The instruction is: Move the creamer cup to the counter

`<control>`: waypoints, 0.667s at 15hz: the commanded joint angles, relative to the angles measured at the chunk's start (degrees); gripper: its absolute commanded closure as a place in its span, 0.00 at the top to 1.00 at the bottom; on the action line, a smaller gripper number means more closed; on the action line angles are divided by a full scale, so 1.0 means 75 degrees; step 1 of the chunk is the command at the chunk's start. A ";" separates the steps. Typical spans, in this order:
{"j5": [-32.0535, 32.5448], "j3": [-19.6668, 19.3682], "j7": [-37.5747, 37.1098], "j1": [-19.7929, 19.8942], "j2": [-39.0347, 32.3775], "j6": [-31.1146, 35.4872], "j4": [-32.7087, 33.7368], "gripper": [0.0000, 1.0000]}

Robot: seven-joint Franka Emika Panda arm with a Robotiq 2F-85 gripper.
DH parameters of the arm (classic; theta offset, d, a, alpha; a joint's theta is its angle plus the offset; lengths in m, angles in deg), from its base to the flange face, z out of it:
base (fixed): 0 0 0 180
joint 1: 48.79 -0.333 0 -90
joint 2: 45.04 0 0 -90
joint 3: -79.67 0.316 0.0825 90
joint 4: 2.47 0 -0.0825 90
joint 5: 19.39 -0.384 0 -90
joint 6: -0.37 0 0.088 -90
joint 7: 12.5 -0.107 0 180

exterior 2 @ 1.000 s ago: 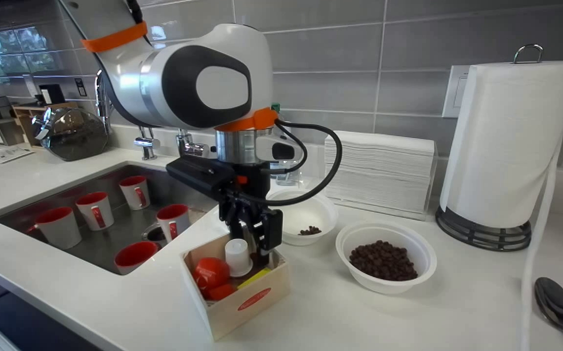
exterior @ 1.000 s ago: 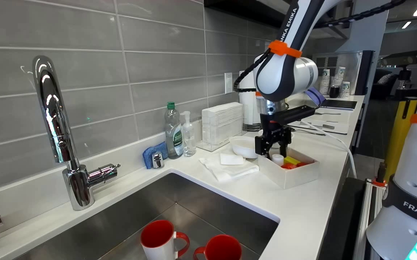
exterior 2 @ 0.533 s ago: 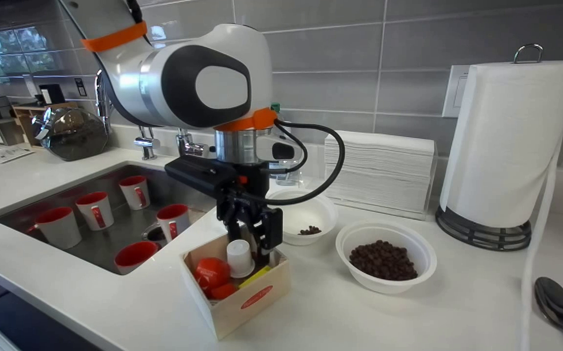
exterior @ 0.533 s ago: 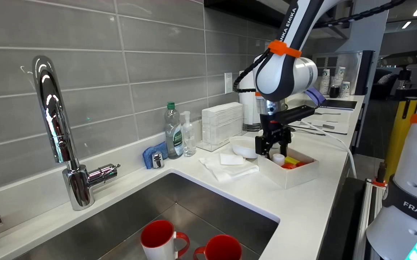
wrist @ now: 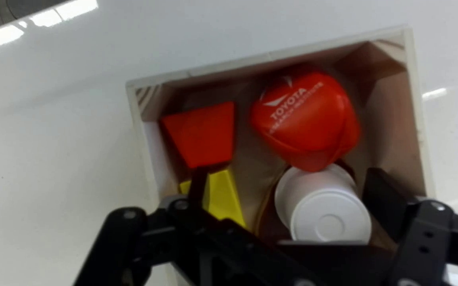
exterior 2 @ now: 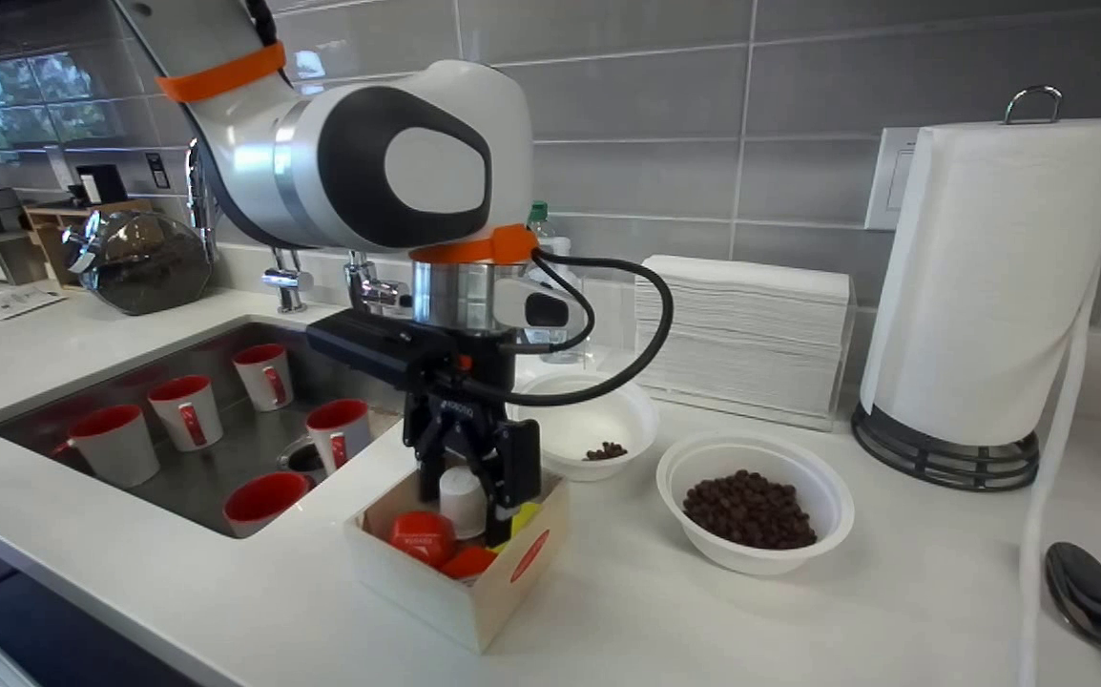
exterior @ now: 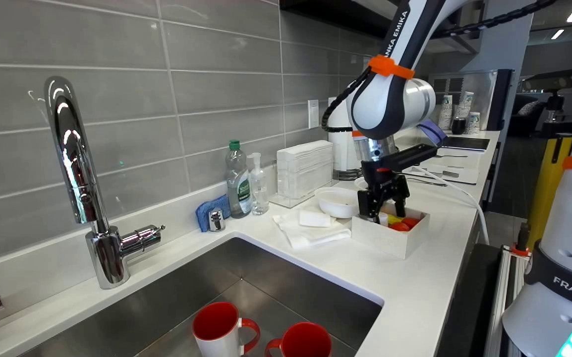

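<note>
A pale box [exterior 2: 417,590] on the counter [exterior 2: 655,620] walls in the creamer cup [wrist: 330,218]. The gripper [wrist: 287,176] has both fingers down in the box, spread, with the cup ungrasped between them, nearer one. A red Toyota-printed lump [wrist: 304,119] crowds the cup; a yellow block [wrist: 225,198] lies partly hidden behind the other finger, a red block [wrist: 205,135] beside it. Near the box, a white bowl [exterior 2: 717,558] holds dark bits [exterior 2: 751,510].
</note>
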 commanded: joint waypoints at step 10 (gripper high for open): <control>0.0143 -0.0119 -0.0101 -0.0020 0.0020 0.0344 0.0061 0.38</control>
